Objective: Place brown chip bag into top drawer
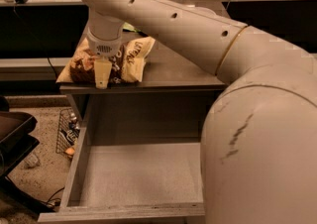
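My gripper (101,73) sits upper left, jaws clamped on the bag (132,58) at the surface (173,72) edge; the drawer (138,173) lies open below.

- Smooth cream-white tubular arm shell (163,25), glossy, with a row of small round dark holes (174,16).
- Thin brass-coloured seam ring (233,49) at the joint.
- Large rounded cream body shell (267,158) bearing dark scuff marks (238,134).
- Cylindrical white wrist cuff (104,32) with a dotted grille (102,48).
- Pale cream gripper (101,77) beneath it, at the grey surface's (178,69) front left edge.
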Action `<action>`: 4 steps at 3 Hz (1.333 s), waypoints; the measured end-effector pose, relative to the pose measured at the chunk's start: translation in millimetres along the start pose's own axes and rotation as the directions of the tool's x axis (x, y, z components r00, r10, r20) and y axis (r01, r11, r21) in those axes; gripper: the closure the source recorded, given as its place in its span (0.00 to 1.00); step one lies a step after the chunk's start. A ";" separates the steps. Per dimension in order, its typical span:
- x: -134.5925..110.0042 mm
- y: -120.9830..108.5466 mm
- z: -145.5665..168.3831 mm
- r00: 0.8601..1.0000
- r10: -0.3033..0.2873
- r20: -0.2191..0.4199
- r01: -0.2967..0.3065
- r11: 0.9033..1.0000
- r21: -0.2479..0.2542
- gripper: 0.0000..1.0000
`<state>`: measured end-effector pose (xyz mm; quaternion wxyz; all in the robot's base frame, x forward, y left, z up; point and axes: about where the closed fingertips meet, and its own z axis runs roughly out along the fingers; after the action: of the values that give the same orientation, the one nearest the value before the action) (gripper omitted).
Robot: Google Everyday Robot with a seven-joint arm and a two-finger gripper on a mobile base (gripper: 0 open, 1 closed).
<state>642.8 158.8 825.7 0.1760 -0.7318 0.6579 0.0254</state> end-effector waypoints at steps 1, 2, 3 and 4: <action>-1.6 0.6 -36.0 0.999 -0.005 -0.040 0.007 0.998 0.066 1.00; 9.3 15.1 -90.9 0.995 0.029 -0.098 -0.012 0.987 0.162 1.00; 28.1 46.2 -130.0 0.990 0.071 -0.122 -0.043 0.976 0.215 1.00; 62.1 82.9 -142.1 0.991 0.092 -0.098 -0.070 0.975 0.212 1.00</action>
<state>542.8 52.2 923.6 0.2149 -0.6821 0.6948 -0.0760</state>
